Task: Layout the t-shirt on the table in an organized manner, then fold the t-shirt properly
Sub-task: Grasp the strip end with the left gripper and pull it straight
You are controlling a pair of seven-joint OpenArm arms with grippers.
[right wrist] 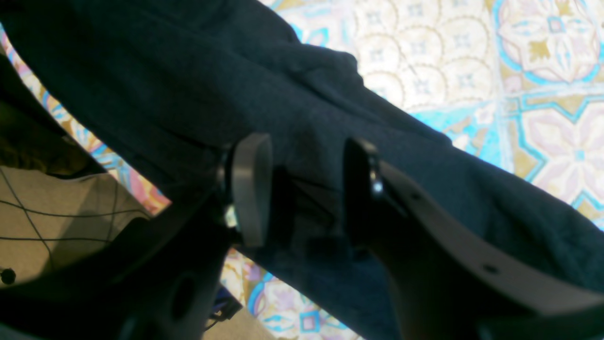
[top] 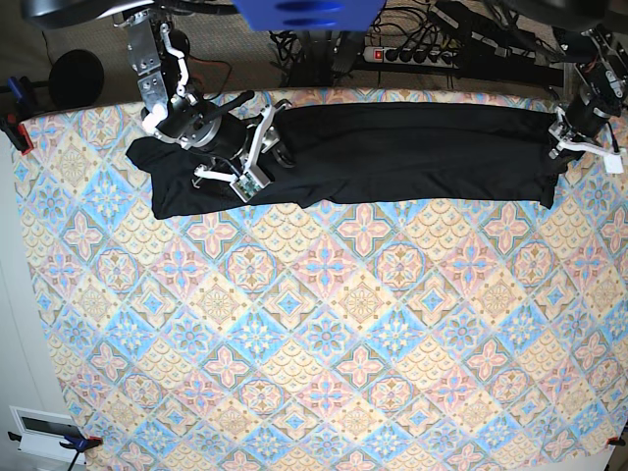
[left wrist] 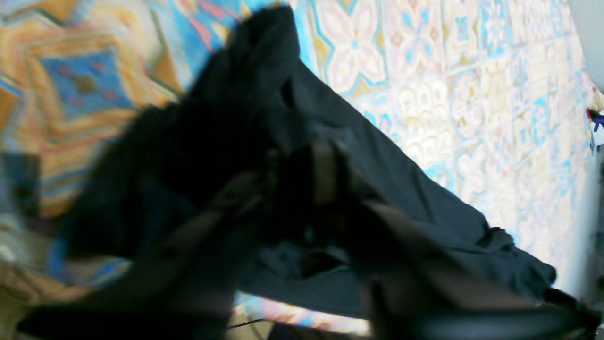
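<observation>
The black t-shirt (top: 392, 152) lies stretched in a long band along the far edge of the table (top: 324, 324). My right gripper (top: 242, 169) hovers over the shirt's left end; in the right wrist view its fingers (right wrist: 250, 189) stand well apart, so the right gripper (right wrist: 306, 189) is open just above the dark cloth (right wrist: 165, 85). My left gripper (top: 564, 145) is at the shirt's right end. In the blurred left wrist view the left gripper (left wrist: 292, 189) has its jaws nearly closed, with bunched black fabric (left wrist: 415, 189) around and under them.
Behind the table's far edge run a power strip (top: 417, 54) and cables. A clamp (top: 15, 128) grips the far left corner. A white box (top: 44, 432) sits off the near left corner. Floor shows past the table edge (right wrist: 56, 212).
</observation>
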